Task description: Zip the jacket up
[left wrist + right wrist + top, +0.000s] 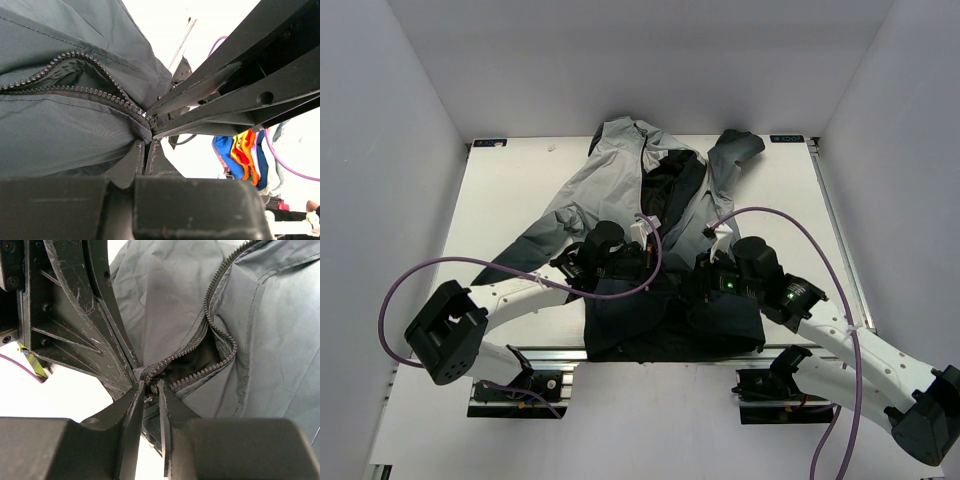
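Observation:
The grey jacket (610,185) lies flat on the white table (510,200), hood far, dark hem near, front partly open showing black lining. Both grippers meet low on its front. My left gripper (658,268) is shut, pinching the jacket's fabric (75,140) at the closed end of the zipper (100,94). My right gripper (692,282) is part open around the zipper pull (154,388), where the two rows of zipper teeth (212,362) join. In the left wrist view my left gripper (145,149) faces the right gripper's fingers (200,90). In the right wrist view my right gripper (151,390) sits just below the left gripper's fingers (100,325).
Purple cables (620,292) loop over the jacket from both arms. A metal rail (650,352) runs along the near table edge under the hem. White walls enclose the table. A bright multicoloured cloth (240,155) shows beyond the table in the left wrist view.

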You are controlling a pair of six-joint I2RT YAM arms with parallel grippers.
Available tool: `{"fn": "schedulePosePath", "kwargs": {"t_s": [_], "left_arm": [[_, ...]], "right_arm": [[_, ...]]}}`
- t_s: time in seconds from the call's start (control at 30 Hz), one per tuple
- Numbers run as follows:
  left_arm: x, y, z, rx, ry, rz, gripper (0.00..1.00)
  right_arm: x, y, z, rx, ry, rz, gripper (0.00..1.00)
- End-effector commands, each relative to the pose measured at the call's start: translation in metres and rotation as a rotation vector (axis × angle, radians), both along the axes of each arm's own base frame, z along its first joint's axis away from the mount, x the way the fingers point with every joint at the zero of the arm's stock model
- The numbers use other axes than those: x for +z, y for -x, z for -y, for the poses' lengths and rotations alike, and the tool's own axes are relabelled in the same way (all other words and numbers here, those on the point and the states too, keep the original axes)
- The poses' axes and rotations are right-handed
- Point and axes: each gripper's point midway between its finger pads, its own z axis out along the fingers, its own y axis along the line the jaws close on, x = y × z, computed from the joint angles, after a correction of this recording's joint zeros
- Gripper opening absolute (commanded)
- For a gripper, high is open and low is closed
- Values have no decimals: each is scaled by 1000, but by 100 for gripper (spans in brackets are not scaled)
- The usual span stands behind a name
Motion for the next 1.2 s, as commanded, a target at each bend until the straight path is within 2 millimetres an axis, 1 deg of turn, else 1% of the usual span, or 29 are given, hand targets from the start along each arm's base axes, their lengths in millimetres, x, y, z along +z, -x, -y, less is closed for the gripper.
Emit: {"fn": "schedulePosePath", "kwargs": {"t_s": [0.0,0.2,0.23,0.33,0.5,0.53,0.6,0.7,0.77,0.8,0.83,0.87,0.9,0.93,0.97,1.0,1.03,1.07,1.13,1.17], "left_arm": [[24,2,3,-14,55,38,0],[25,1,2,-11,58,43,0],[25,2,2,-12,56,44,0],[22,1,2,-7,47,36,0],[20,-2,1,15,34,38,0],[20,-2,1,16,34,37,0],[20,-2,1,17,37,35,0],[20,-2,1,13,30,35,0],[22,-1,1,0,28,41,0],[19,0,0,-8,9,40,0],[18,0,0,-12,0,45,6],[22,-2,1,-15,-1,56,17],[20,-1,-1,-24,-20,70,25],[22,-2,-3,-26,-28,87,36],[28,-7,-3,-24,-37,139,50],[24,-6,-8,-20,-75,137,77],[31,-9,-12,-10,-82,174,86],[32,-14,-17,9,-118,222,98],[39,-20,-24,30,-145,285,98],[49,-19,-28,35,-140,329,98]], "right_arm": [[0,-2,3,-7,3,17,24],[3,-3,2,-15,-9,19,18],[3,-3,1,-14,-10,20,12],[4,-4,1,-18,-10,18,3],[2,-7,8,-60,20,8,4],[2,-8,10,-70,24,10,0],[1,-12,16,-99,40,31,0],[8,-16,18,-111,36,77,0],[15,-17,15,-95,7,118,0],[16,-18,15,-88,3,135,0],[19,-16,12,-63,-8,145,0],[22,-15,10,-53,-16,154,0],[25,-16,8,-48,-26,160,0],[26,-16,7,-45,-24,156,0],[33,-18,7,-52,-31,160,0],[34,-19,7,-57,-25,152,0],[34,-19,6,-54,-21,147,0],[41,-20,5,-59,-31,153,0],[42,-21,5,-68,-27,137,0],[43,-22,4,-67,-27,134,0]]}}
